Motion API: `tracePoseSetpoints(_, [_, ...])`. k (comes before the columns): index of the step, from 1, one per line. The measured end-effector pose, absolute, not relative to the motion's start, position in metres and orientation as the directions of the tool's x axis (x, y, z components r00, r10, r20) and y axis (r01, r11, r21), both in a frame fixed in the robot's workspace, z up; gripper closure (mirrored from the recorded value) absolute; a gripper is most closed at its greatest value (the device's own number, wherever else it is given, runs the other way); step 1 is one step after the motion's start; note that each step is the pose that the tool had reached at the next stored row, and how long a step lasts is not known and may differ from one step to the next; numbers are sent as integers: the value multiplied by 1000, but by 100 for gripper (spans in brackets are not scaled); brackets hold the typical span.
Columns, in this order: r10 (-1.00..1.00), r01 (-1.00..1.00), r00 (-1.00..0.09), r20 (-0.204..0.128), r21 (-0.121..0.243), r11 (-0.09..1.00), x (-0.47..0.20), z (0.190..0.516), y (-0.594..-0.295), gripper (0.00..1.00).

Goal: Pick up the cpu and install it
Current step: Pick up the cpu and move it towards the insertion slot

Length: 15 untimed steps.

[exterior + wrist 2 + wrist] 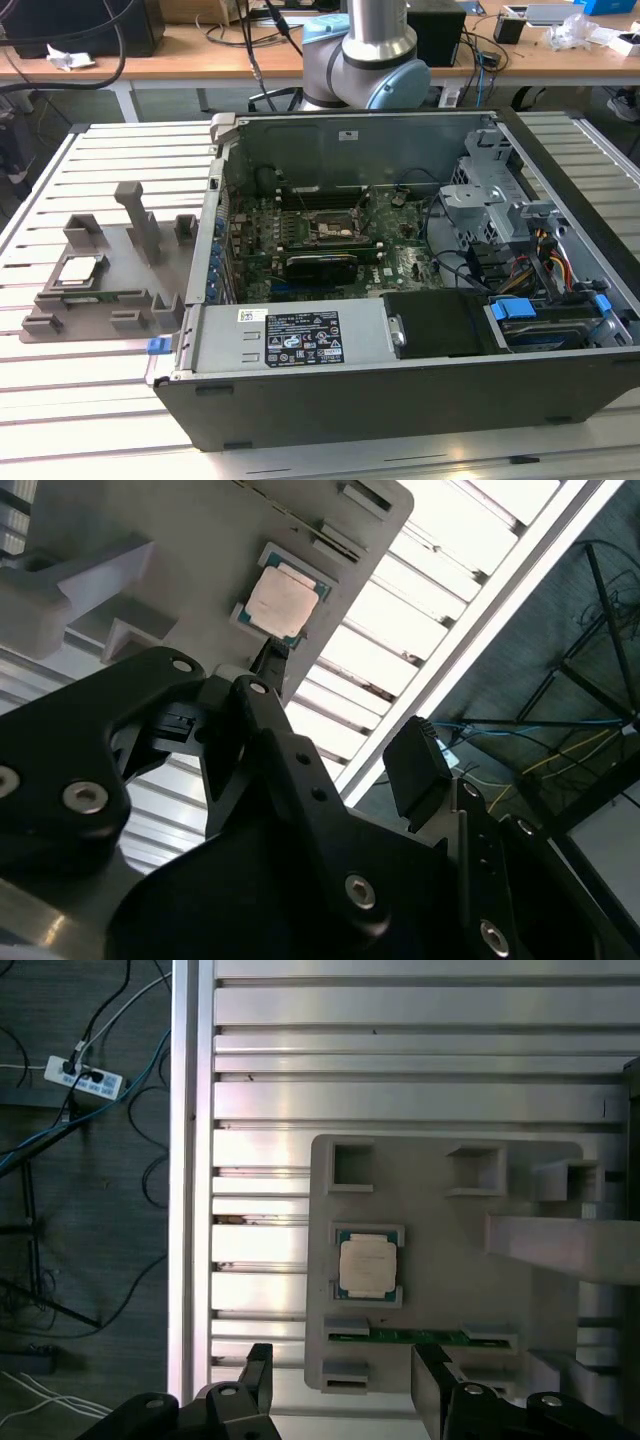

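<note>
In the first wrist view the claw (342, 1365) hangs released, its two black fingers (256, 1370) spread wide with nothing between them. The cpu (368, 1265) lies a little way beyond the fingertips, apart from them and roughly in line with the gap. It rests flat, metal top up, in a shallow square pocket of the grey tray (450, 1260). That pocket seems meant to keep the chip square and level, so its edges stay free for the fingers to close on. A thin green board (400, 1337) stands on edge in slots nearer the claw than the chip.

The second wrist view looks past the claw (340, 720) and shows the cpu (283, 602) ahead of it, untouched. The picking up appears not yet done.

In the exterior view the tray (120, 290) sits on the slatted surface (90, 400) with the cpu (78, 268) on it. Beside it lies the open computer case (300, 400), on its side. This likely presents the black socket (335, 228) on the motherboard (400, 255) facing upward for a straight descent.
</note>
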<state>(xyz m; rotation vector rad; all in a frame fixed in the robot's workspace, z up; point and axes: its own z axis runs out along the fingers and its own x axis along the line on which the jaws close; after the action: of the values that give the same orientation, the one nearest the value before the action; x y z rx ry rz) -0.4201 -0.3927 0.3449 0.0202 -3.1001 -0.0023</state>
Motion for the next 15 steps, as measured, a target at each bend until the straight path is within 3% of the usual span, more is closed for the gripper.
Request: tracePoseSetpoints(15, [-13, -13, -999, 41, 2, 1000, -420, 333, -393, 34])
